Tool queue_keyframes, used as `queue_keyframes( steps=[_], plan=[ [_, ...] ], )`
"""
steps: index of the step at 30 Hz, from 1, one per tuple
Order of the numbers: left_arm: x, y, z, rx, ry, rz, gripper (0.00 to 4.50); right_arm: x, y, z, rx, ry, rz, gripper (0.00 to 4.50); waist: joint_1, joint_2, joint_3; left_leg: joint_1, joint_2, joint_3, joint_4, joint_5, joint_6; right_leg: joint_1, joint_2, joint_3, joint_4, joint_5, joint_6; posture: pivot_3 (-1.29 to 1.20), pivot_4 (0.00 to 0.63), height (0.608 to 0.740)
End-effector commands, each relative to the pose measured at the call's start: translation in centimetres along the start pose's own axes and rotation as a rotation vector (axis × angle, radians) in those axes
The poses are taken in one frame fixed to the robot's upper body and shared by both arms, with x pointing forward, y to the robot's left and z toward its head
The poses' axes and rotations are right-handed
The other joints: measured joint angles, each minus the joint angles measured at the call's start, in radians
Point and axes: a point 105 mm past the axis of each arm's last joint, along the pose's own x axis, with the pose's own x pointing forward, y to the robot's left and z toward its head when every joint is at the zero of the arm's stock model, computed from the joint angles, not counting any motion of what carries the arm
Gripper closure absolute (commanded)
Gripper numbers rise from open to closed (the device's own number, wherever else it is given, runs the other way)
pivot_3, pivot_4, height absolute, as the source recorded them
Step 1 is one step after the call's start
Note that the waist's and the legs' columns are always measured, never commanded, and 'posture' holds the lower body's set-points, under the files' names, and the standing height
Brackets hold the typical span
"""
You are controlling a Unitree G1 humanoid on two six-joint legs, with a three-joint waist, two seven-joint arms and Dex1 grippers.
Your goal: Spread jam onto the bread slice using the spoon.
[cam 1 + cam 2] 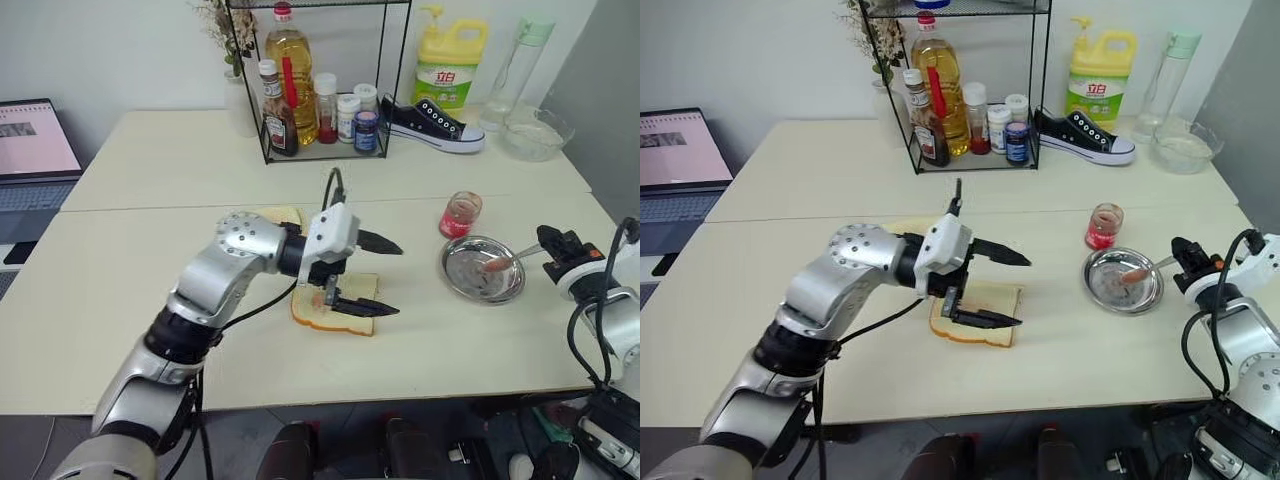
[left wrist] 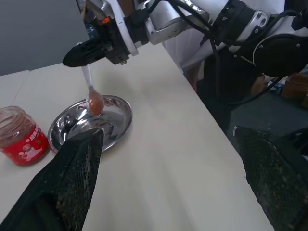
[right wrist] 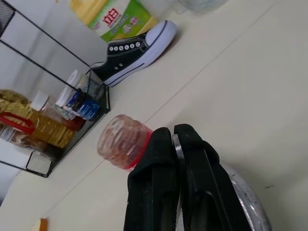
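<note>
Red jam (image 1: 460, 216), silvery dish (image 1: 484, 270), white bread (image 1: 352, 298) with tan crust, black-and-white shoe (image 1: 432, 124), yellow-green jug (image 1: 450, 65), cream table (image 1: 150, 290)

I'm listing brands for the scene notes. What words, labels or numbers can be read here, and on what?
"立白": green label of the yellow detergent jug.
Sauce bottle and small jars in the wire rack: labels too small to read.
Jam jar: red label, unreadable.
Laptop: screen text blurred.

head eyes: high, facing down over table (image 1: 120, 330) | wrists: close, low; share steel dish (image 2: 115, 120)
</note>
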Motion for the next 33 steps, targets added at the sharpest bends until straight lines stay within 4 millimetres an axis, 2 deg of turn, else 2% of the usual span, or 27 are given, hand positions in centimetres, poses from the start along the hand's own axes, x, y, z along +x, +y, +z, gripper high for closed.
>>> queue_keyframes(
  steps=[1,5,9,16,20,24,28,30,33],
  plan=[
    [0.9,1.0,-0.3,0.062,0.013,-0.003,0.0,1.8,-0.1,1.4,0.022,-0.063,0.047,4.48,0.001,0.0,0.0,0.0,0.0,0.0,0.0,0.0,0.0,0.0,0.0,0.001,0.0,0.0,0.0,0.0,0.15,0.74],
    [1.2,1.6,-0.4,0.069,0.003,0.008,0.0,2.5,-3.0,1.1,0.037,-0.057,-0.015,4.48,0.01,0.0,0.0,-0.001,-0.001,0.001,0.001,0.0,0.0,0.0,-0.001,0.002,-0.001,0.0,0.0,0.0,0.15,0.74],
    [1.1,1.6,-0.6,0.069,0.003,0.013,0.0,2.5,-4.8,0.6,0.07,-0.045,-0.045,4.48,0.012,0.0,0.0,-0.001,-0.002,0.001,0.001,0.0,0.0,0.0,-0.001,0.003,-0.001,0.0,0.0,0.0,0.15,0.74],
    [0.8,1.3,-0.9,0.064,0.008,0.019,0.0,2.0,-6.4,0.5,0.138,-0.064,-0.092,4.48,0.012,0.0,0.0,0.0,-0.001,0.001,0.002,0.0,0.0,0.001,-0.001,0.003,0.0,0.0,0.001,0.0,0.15,0.74],
    [0.8,1.5,-0.9,0.061,0.009,0.028,0.0,1.6,-6.2,2.0,0.19,-0.117,-0.084,3.46,0.012,0.0,0.0,0.0,-0.001,0.001,0.002,0.0,0.0,0.001,-0.001,0.003,0.0,0.0,0.001,0.0,0.15,0.74],
    [0.2,1.5,-1.3,0.059,0.021,0.05,0.0,0.6,-5.9,4.0,0.183,-0.157,-0.085,1.95,0.012,0.0,0.0,0.0,-0.001,0.002,0.002,0.0,0.0,0.0,-0.001,0.004,0.0,0.0,0.001,0.0,0.15,0.74],
    [-0.9,1.3,-1.8,0.039,0.044,0.071,0.0,-0.3,-5.4,5.7,0.1,-0.157,-0.093,0.71,0.012,0.001,0.0,0.0,-0.001,0.002,0.002,0.0,0.0,0.0,-0.001,0.004,0.0,0.0,0.001,0.0,0.15,0.74],
    [-2.2,1.4,-2.2,0.012,0.06,0.102,0.0,-0.7,-4.2,6.9,0.006,-0.141,-0.064,0.01,0.012,0.001,0.0,0.0,-0.001,0.002,0.002,0.0,0.001,0.0,-0.001,0.004,0.0,0.0,0.001,0.0,0.15,0.74],
    [-4.1,1.4,-3.0,-0.006,0.107,0.139,0.0,-0.9,-3.3,7.8,-0.139,-0.094,-0.058,0.01,0.01,0.001,0.0,0.0,-0.001,0.002,0.002,0.0,0.001,0.0,-0.001,0.004,0.0,0.0,0.001,0.0,0.15,0.74]
  ],
)
